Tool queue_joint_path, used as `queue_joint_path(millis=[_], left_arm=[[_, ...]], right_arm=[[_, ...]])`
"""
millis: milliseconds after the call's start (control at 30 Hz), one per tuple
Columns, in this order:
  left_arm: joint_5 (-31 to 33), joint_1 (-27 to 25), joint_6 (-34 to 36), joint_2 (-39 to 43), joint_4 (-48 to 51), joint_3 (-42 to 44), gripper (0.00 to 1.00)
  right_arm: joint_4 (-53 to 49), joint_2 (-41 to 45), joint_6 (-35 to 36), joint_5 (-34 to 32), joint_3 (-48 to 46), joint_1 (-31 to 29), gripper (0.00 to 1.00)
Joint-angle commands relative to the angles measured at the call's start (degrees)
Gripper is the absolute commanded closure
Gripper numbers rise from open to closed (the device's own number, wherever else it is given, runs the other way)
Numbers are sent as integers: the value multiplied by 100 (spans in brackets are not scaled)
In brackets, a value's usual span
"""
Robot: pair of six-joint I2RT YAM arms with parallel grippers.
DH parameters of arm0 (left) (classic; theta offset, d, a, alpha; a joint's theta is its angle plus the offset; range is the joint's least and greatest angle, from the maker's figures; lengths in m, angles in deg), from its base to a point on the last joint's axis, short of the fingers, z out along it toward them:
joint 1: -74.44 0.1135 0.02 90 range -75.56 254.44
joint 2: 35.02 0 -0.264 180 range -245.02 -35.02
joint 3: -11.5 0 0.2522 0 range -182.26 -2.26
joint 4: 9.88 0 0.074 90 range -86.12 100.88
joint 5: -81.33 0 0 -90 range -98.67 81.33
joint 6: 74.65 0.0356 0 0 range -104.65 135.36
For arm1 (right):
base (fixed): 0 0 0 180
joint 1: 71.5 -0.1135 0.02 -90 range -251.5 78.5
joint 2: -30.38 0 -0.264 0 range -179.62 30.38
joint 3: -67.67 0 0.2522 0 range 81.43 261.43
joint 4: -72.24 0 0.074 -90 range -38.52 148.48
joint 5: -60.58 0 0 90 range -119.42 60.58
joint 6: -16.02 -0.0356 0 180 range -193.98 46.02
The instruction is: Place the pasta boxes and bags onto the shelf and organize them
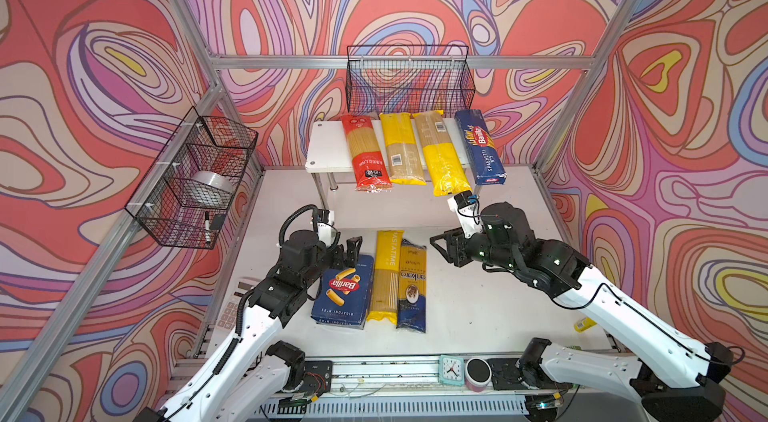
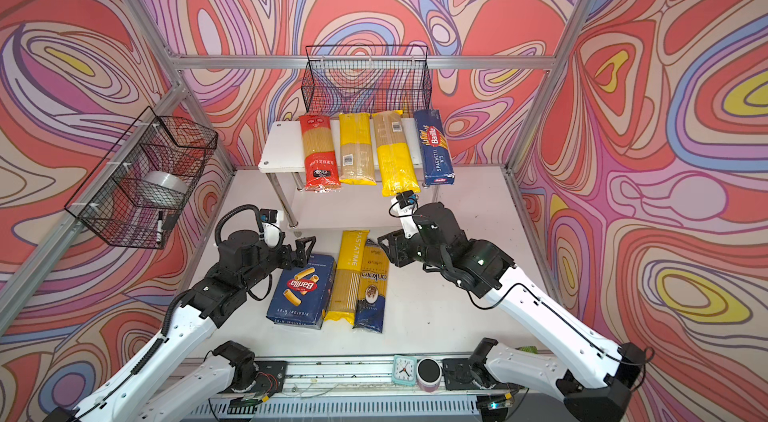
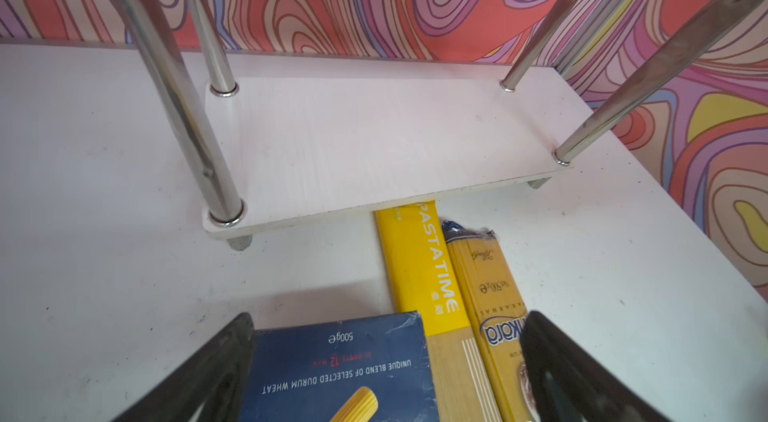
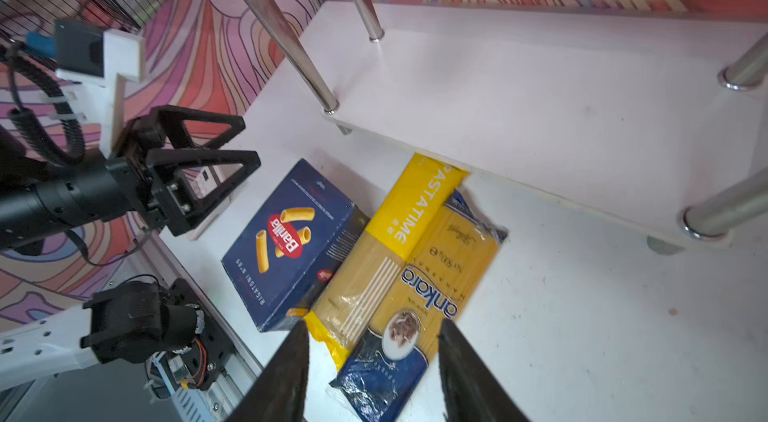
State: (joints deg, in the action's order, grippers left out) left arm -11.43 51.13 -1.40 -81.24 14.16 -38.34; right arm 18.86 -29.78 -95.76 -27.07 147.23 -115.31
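Observation:
On the shelf's top board (image 1: 328,146) lie a red bag (image 1: 365,154), two yellow bags (image 1: 401,150) (image 1: 440,154) and the narrow Spaghetti box (image 1: 480,148), their near ends overhanging. Its lower board (image 3: 374,141) is bare. On the table in front lie the wide rigatoni box (image 1: 343,291), the PASTATIME bag (image 1: 384,274) and the dark blue bag (image 1: 412,291), side by side. My left gripper (image 1: 351,251) (image 3: 388,316) hangs open over the rigatoni box's far end. The right gripper (image 1: 444,247) (image 4: 374,324) is open and holds nothing, just right of the blue bag's far end.
A black wire basket (image 1: 409,79) hangs on the back wall above the shelf. Another wire basket (image 1: 191,179) on the left wall holds a tape roll and a marker. A small clock (image 1: 451,370) and a cup (image 1: 478,374) stand at the table's front rail.

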Motion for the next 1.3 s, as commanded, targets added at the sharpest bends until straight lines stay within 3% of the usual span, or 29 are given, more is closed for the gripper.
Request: queue_joint_path(millis=[0,133,367,567,1033,1267], left_arm=[[357,-41,35,95,-516,282,0],[560,-42,131,86,-812,540,0],[189,-37,-6,63,-1527,1192,0],[142,-35,358,-88,-1540,1132,0],[222,-26,1334,-1236,-2747,1243,0],[52,59,1359,-1594,-2506,931,0]], right_arm=[[122,366,-334,-299,-516,-48,48],[273,392,-482,-448,-1102,-53,45],[772,416,-782,-540,-2005,-57,41],[1169,461,-1090,-557,-2564,-138,38],[2203,10,-1325,-1111,-3178,-442,31],[2531,-826,-1368,-964,-3026,-450,28]])
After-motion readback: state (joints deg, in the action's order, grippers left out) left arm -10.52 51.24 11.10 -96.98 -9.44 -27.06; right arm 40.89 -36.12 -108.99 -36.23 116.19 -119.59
